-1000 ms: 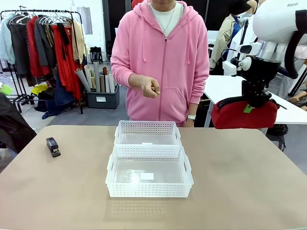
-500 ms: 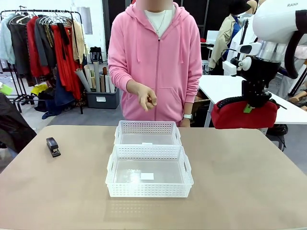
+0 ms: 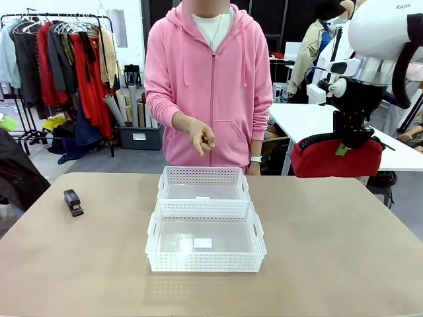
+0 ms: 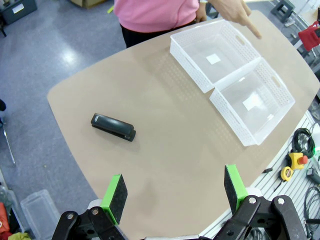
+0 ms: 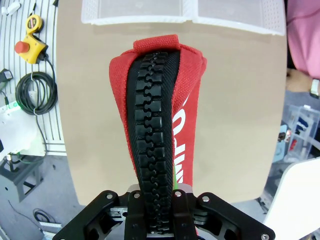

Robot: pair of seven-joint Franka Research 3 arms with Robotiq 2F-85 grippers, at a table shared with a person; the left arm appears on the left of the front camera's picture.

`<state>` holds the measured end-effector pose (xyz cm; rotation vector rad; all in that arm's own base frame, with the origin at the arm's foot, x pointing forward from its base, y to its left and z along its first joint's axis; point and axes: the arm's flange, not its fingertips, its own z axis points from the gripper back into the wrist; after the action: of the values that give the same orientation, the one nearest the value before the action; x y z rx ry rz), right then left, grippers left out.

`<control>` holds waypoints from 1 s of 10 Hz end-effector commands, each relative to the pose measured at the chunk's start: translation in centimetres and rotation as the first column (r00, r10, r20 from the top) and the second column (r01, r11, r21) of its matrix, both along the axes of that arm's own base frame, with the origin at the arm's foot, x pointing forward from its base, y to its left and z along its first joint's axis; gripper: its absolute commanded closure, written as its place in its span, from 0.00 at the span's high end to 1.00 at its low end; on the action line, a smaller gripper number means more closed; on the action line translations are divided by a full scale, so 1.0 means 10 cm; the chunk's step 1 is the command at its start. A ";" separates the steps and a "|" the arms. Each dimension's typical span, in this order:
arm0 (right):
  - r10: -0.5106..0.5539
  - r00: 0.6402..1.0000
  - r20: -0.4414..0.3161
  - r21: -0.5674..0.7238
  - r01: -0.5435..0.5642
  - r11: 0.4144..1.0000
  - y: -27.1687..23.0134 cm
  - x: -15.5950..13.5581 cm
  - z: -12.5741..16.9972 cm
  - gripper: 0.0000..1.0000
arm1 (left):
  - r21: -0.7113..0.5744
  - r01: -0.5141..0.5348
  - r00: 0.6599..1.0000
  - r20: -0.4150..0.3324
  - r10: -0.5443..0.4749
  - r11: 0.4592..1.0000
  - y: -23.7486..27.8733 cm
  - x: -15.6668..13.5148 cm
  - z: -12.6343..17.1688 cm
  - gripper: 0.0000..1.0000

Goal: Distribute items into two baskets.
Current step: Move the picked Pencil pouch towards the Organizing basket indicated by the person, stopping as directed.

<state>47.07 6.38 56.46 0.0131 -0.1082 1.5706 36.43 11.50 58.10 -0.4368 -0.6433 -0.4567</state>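
Observation:
Two white lattice baskets stand end to end mid-table, the near basket (image 3: 205, 262) in front of the far basket (image 3: 203, 175). Off to the right and high above the table hangs the red pouch (image 3: 337, 158), with my right gripper (image 3: 350, 140) shut on it. The right wrist view looks down its black zipper (image 5: 156, 125) to my right gripper (image 5: 155, 202) clamped on its end. The black stapler (image 3: 73, 202) lies at the table's left. In the left wrist view my left gripper (image 4: 175, 192) is open high above the stapler (image 4: 113, 126).
A person in a pink hoodie stands at the far edge, one hand (image 3: 201, 137) held out over the far basket, finger (image 4: 248, 26) pointing. There is bare tabletop (image 3: 344, 251) to the right of the baskets. An emergency-stop button and cables (image 5: 30, 50) lie beside the table.
The person has shifted a little to the left and the pointing hand has moved slightly. Both arms and the pouch stay where they were.

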 end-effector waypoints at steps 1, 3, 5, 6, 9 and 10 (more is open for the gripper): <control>-0.002 1.000 0.003 0.017 0.002 1.000 0.01 -0.02 0.01 0.00 | -0.015 0.007 1.000 0.008 -0.007 1.000 0.00 0.00 0.00 1.00; 0.000 1.000 0.000 0.000 0.000 1.000 0.00 0.00 0.00 0.00 | -0.015 0.007 1.000 0.008 -0.007 1.000 0.00 0.00 0.00 1.00; -0.010 1.000 0.013 0.021 0.010 1.000 0.00 -0.13 -0.04 0.00 | -0.015 0.007 1.000 0.008 -0.007 1.000 0.00 0.00 0.00 1.00; -0.012 1.000 0.010 0.030 0.011 0.999 0.01 -0.23 -0.07 0.00 | -0.015 0.007 1.000 0.008 -0.007 1.000 0.00 0.00 0.00 1.00; -0.004 1.000 0.002 0.046 0.004 0.999 0.10 -0.48 -0.21 0.00 | -0.015 0.007 1.000 0.008 -0.007 1.000 0.00 0.00 0.00 1.00; -0.005 1.000 0.003 0.056 0.005 0.998 0.17 -0.53 -0.26 0.00 | -0.015 0.007 1.000 0.008 -0.007 1.000 0.00 0.00 0.00 1.00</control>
<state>42.52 7.15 54.25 0.0494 -0.1077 1.5863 36.43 11.50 58.09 -0.4368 -0.6432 -0.4566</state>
